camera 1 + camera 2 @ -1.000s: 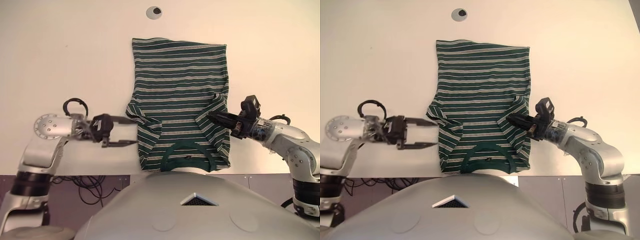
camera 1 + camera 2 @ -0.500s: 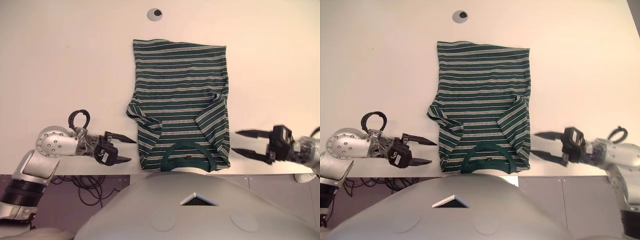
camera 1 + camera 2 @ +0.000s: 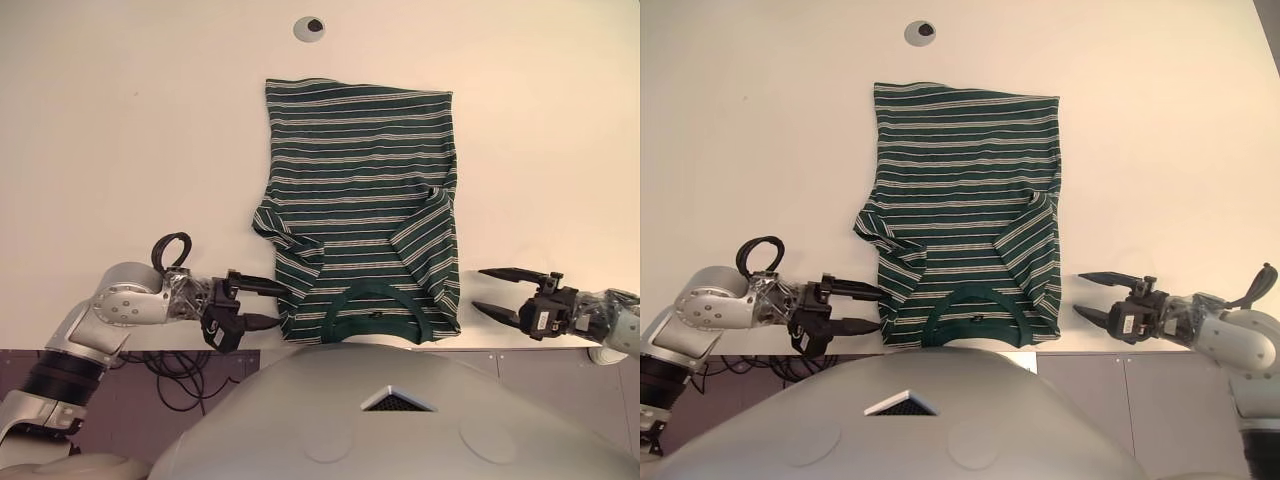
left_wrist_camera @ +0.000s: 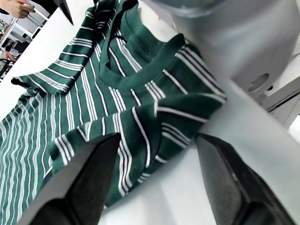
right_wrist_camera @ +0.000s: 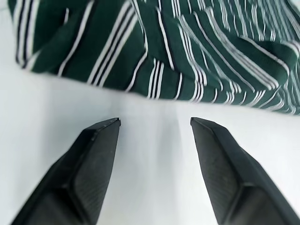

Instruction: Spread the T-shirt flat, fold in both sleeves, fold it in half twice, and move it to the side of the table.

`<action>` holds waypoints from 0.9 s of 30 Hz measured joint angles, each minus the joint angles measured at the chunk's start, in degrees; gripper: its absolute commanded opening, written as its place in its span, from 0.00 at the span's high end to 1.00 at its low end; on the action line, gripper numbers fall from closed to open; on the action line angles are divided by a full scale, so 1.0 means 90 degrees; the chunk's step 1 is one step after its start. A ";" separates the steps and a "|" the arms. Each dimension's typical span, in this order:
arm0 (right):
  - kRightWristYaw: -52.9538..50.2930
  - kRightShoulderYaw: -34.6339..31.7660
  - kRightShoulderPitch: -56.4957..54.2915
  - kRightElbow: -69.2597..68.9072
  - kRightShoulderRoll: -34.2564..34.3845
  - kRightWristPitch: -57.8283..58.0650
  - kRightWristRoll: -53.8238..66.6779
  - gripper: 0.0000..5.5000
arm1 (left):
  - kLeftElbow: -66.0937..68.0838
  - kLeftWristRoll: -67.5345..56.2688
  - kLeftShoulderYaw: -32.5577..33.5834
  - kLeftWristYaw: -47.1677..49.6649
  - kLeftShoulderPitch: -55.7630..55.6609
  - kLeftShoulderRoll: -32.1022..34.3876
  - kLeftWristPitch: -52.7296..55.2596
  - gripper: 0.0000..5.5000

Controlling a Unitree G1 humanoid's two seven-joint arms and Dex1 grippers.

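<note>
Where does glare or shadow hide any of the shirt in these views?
Left eye view: even light on the table, no glare, nothing of the shirt lost to shadow. Left wrist view: the left hand has both dark fingers at the shirt's corner. Right wrist view: at most a faint shadow along the shirt's edge, the open right hand over bare table.

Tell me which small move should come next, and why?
Probably bring the open right gripper to the near corner of the green striped fabric T-shirt: both sleeves lie folded in, the open left gripper straddles its corner, the right one stands apart.
</note>
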 measured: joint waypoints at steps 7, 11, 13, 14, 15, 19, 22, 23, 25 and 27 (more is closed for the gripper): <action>-0.0516 0.0529 -0.0085 -0.0026 -0.0057 -0.0415 -0.0255 0.49 | -0.0008 0.0006 -0.0344 0.0071 -0.0040 0.0068 0.0120 0.72; -0.0749 0.0822 -0.0174 -0.0085 -0.0066 -0.0506 -0.0447 0.62 | 0.0178 0.0022 -0.0504 0.0155 -0.0101 0.0088 0.0019 0.83; -0.0792 0.0910 -0.0186 -0.0095 -0.0070 -0.0515 -0.0498 0.69 | 0.0235 0.0022 -0.0572 0.0185 -0.0103 0.0092 -0.0003 0.90; -0.0834 0.0957 -0.0197 -0.0101 -0.0074 -0.0522 -0.0547 0.74 | 0.0262 0.0021 -0.0610 0.0193 -0.0107 0.0092 -0.0012 0.94; -0.0869 0.1021 -0.0222 -0.0110 -0.0080 -0.0523 -0.0590 0.76 | 0.0291 0.0020 -0.0649 0.0202 -0.0116 0.0093 -0.0024 0.96; -0.0918 0.1164 -0.0251 -0.0135 -0.0187 -0.0522 -0.0666 0.90 | 0.0371 0.0021 -0.0784 0.0264 -0.0155 0.0096 -0.0089 1.00; -0.0977 0.1272 -0.0256 -0.0148 -0.0299 -0.0500 -0.0696 1.00 | 0.0437 0.0021 -0.0861 0.0320 -0.0203 0.0095 -0.0160 1.00; -0.1005 0.1305 -0.0256 -0.0149 -0.0304 -0.0495 -0.0696 1.00 | 0.0449 0.0021 -0.0886 0.0325 -0.0224 0.0095 -0.0172 1.00; -0.1020 0.1354 -0.0258 -0.0152 -0.0317 -0.0475 -0.0685 1.00 | 0.0521 0.0019 -0.0954 0.0362 -0.0235 0.0097 -0.0260 1.00; -0.0999 0.1394 -0.0256 -0.0160 -0.0334 -0.0356 -0.0545 1.00 | 0.0541 -0.0078 -0.1034 0.0361 -0.0242 0.0117 -0.0213 1.00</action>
